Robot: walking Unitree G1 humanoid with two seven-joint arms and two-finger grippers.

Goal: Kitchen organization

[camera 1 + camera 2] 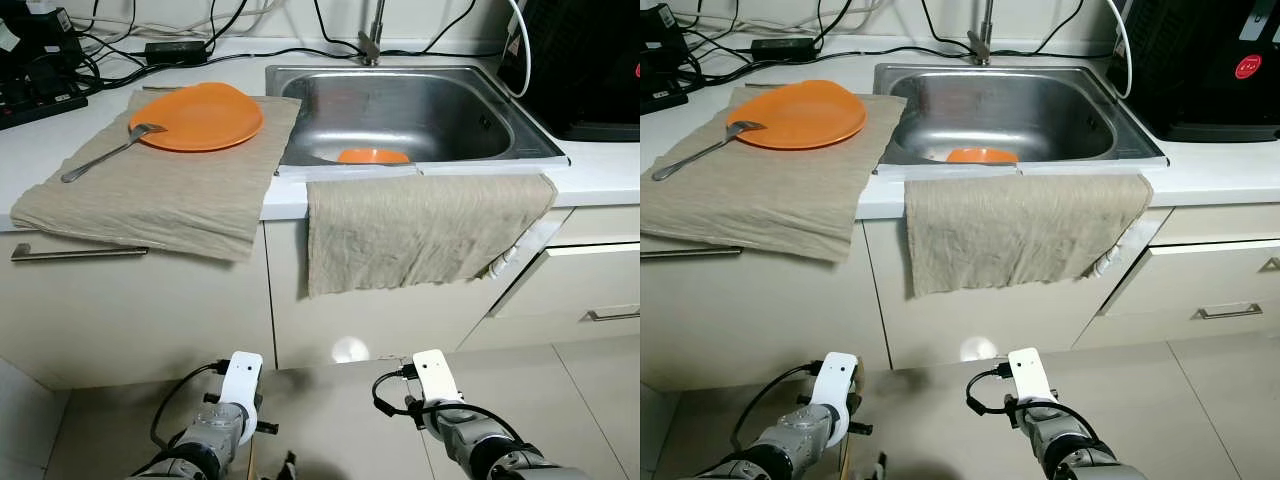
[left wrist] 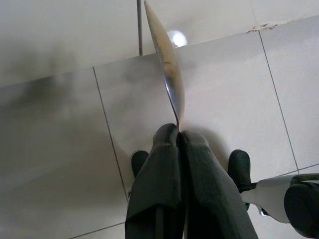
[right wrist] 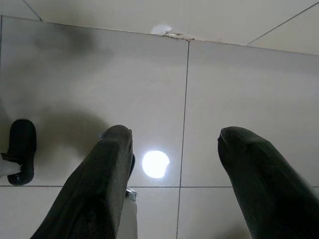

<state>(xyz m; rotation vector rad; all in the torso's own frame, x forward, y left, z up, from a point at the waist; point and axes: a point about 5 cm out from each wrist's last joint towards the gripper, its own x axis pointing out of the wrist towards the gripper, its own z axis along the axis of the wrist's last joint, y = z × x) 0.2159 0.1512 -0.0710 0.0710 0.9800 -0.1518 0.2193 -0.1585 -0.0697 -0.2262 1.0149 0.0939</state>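
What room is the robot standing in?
Most likely a home kitchen. There is a steel sink set in a white counter, an orange plate with a fork on a cloth, and drawers below.

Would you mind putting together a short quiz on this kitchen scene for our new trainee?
1. True or false: the fork lies with its head on the orange plate and its handle on the cloth.
2. Which end effector is shut on a utensil? A) left B) right C) both
3. Fill in: a second orange dish sits inside the ____.

Key
1. True.
2. A: the left end effector pinches a thin metal utensil; I cannot tell which kind. The right end effector is open above the floor.
3. Sink.
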